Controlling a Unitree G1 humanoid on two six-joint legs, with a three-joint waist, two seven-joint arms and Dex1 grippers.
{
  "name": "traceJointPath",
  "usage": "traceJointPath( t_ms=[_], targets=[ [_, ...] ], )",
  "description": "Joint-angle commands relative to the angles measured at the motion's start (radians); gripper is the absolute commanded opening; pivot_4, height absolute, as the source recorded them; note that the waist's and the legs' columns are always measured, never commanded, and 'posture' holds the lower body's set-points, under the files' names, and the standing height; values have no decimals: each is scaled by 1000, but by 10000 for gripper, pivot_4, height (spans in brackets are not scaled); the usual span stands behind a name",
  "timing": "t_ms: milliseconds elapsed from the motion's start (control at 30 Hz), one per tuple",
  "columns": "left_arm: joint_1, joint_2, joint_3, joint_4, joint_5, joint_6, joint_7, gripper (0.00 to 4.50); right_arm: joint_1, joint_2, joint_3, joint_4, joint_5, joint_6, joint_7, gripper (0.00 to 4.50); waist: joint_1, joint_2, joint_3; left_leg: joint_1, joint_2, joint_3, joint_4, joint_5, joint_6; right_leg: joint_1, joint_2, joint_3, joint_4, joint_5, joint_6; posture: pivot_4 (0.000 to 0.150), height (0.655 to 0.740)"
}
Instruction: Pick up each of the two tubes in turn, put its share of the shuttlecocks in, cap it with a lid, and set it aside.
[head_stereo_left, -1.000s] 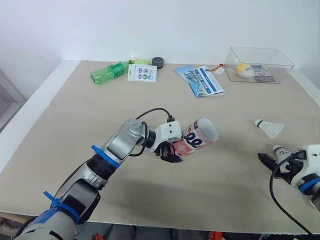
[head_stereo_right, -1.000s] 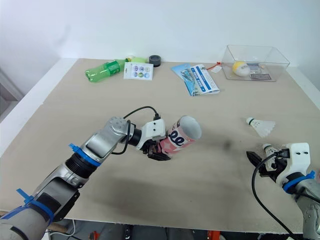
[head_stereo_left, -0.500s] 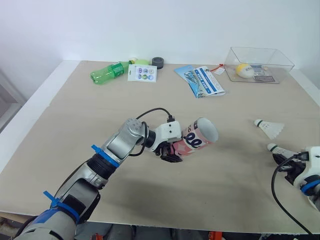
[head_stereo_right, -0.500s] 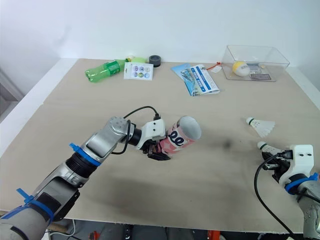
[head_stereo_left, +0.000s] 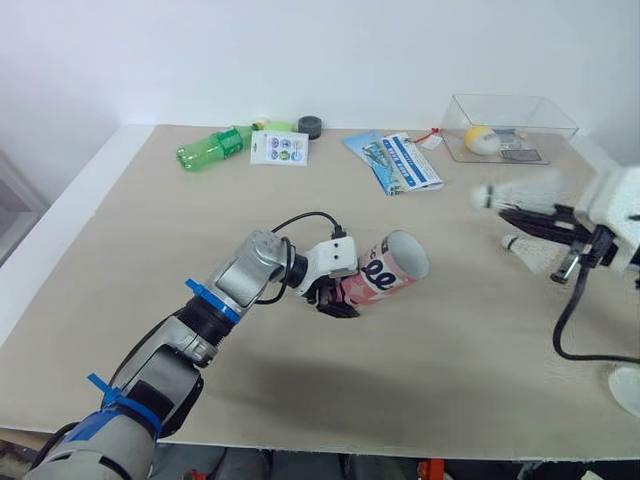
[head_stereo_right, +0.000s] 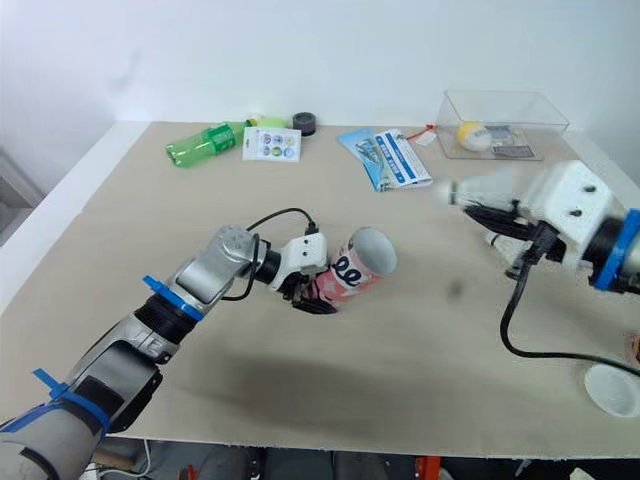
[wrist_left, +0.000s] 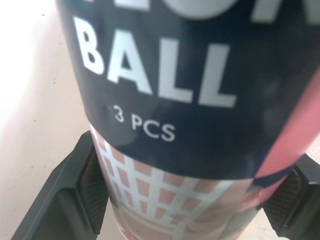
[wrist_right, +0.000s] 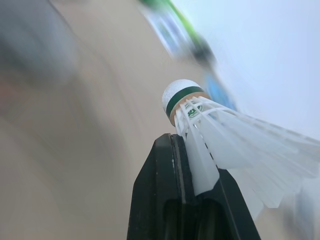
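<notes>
With the left gripper clamped on the tube, tilted at frame centre, and the right gripper pinching a shuttlecock by its feathers at upper right, that thin hold could slip and miss the mouth.

Pink-and-navy cardboard tube with white lettering and a pink-and-white grid, white feathered shuttlecock with a green band round its cork, beige tabletop, beyond the tube a green plastic bottle, a blue-and-white leaflet, a yellow ball in a clear plastic box
</notes>
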Motion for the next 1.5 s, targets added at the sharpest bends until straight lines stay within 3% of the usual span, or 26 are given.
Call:
traceJointPath(
  t_ms=[33,500,533,633,667,700,833,933,1133,1300,1500],
  targets=[
    [-13,1,5,46,17,2,1,36426,-87,-3,121,-21,-15,-43,75,560,1,-3,0,-2,0,0,0,0,0,-1,0,0,-1,0,0,1500,7400],
    [-26,-18,51,-25,-8,92,17,36426,-402,79,409,201,-214,-354,319,560,-2,-2,1,-3,0,2,0,-1,-1,-3,-1,1,0,0,1,1500,7400],
    [-26,-18,52,-34,-10,100,19,36426,-417,87,417,210,-220,-362,329,6901,-2,-2,1,-4,0,2,0,-1,-1,-4,-1,1,0,0,2,1500,7400],
    [-23,-11,53,-58,-14,116,19,36426,-458,106,423,230,-209,-349,349,16835,-2,-2,2,-3,0,1,-1,-1,-1,-4,0,1,1,1,5,1500,7400],
    [-21,-8,54,-64,-14,121,19,36426,-472,111,417,238,-204,-351,352,23655,-2,-2,2,-4,0,1,-1,-1,-1,-5,0,1,1,1,5,1500,7400],
    [-18,-4,53,-69,-13,125,19,36426,-478,113,408,239,-192,-344,355,26612,-2,-2,2,-4,0,1,-1,-1,-1,-5,0,1,1,1,5,1500,7400],
    [-13,5,48,-79,-9,132,18,36426,-483,108,341,206,-75,-176,343,44668,-2,-2,2,-4,0,1,-2,-1,-1,-6,0,1,1,1,4,1500,7400],
    [-12,7,43,-72,-4,128,20,36426,-470,77,210,225,62,109,258,44668,-1,-2,2,-4,0,1,-2,-1,-1,-6,0,1,2,1,3,1500,7400],
    [-6,9,28,-81,5,120,21,36426,-284,77,-1,362,16,268,34,44668,2,-2,2,-4,0,1,-2,-1,-1,-5,-1,0,2,1,2,1500,7400],
    [-9,-4,18,-93,8,124,29,36426,-15,171,-127,453,-112,281,-242,44668,9,-2,1,-4,0,1,-1,-1,-1,-5,0,1,3,1,2,1500,7400],
    [-14,-14,15,-107,10,129,32,36426,52,331,-130,501,-147,204,-399,44668,-3,4,0,-3,0,2,-1,0,0,-6,1,3,5,1,5,1500,7400]
  ],
)
